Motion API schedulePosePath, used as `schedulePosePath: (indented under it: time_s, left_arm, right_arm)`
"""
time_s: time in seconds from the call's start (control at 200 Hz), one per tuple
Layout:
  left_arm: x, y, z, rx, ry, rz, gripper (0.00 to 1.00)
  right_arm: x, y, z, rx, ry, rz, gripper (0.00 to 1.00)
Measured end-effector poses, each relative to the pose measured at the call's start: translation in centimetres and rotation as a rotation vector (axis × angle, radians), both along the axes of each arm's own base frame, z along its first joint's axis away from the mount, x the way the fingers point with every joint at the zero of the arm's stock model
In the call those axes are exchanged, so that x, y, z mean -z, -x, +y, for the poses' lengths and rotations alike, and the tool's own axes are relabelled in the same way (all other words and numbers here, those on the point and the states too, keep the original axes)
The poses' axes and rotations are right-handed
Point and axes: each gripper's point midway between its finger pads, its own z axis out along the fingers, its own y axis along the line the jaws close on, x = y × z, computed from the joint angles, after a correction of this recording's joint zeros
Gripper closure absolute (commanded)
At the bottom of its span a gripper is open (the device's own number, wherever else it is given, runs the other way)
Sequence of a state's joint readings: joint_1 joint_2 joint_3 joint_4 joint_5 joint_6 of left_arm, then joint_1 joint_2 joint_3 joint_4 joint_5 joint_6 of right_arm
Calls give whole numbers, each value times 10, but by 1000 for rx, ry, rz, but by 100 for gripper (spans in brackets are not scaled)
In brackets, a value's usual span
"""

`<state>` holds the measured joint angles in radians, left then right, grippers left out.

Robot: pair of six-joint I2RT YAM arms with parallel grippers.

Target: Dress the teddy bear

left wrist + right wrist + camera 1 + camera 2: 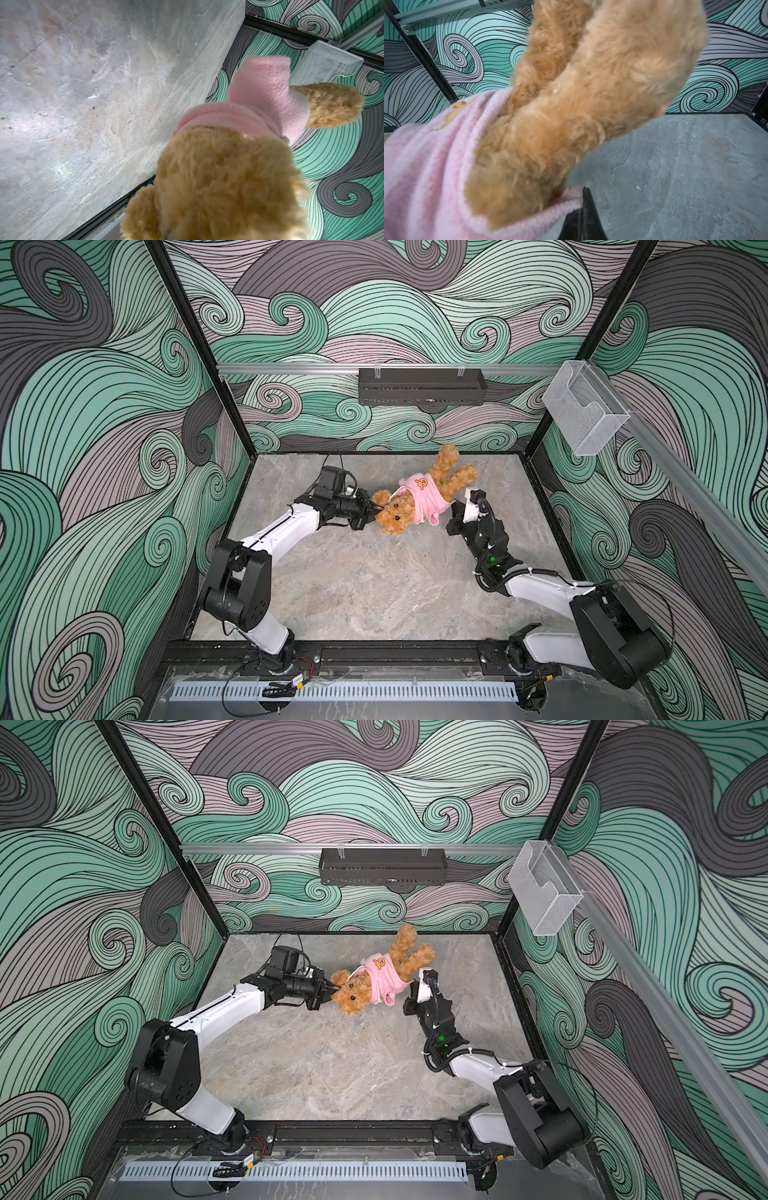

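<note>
While L pincer (372, 511) grips teddy bear (398, 517), R pincer (584, 194) pinches garment (424, 497).

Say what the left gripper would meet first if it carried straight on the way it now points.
The teddy bear: the left gripper points at its head and looks shut on the fur there, so there is no gap to cross. Beyond the head comes the pink garment.

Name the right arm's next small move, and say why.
Probably tug the hem a little farther toward the legs: the right jaws are shut on the pink garment's hem, which sits wrinkled at the teddy bear's hips, while the left jaws hold its head.
</note>
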<state>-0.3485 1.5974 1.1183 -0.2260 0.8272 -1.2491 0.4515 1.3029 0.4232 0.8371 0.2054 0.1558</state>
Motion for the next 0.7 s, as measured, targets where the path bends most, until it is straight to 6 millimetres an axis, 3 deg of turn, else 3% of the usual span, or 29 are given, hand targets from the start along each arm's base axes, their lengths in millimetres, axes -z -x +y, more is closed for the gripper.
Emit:
schedulePosePath:
  time_s: [0.34, 0.49, 0.7]
  left_arm:
    - [6, 0, 8, 82, -127, -121, 100]
    - [17, 1, 10, 141, -176, -173, 100]
    - [28, 0, 3, 142, -108, -129, 100]
  right_arm:
    - [31, 0, -28, 41, -33, 147, 100]
    - [49, 1, -44, 59, -64, 234, 100]
    - [62, 2, -44, 39, -81, 301, 100]
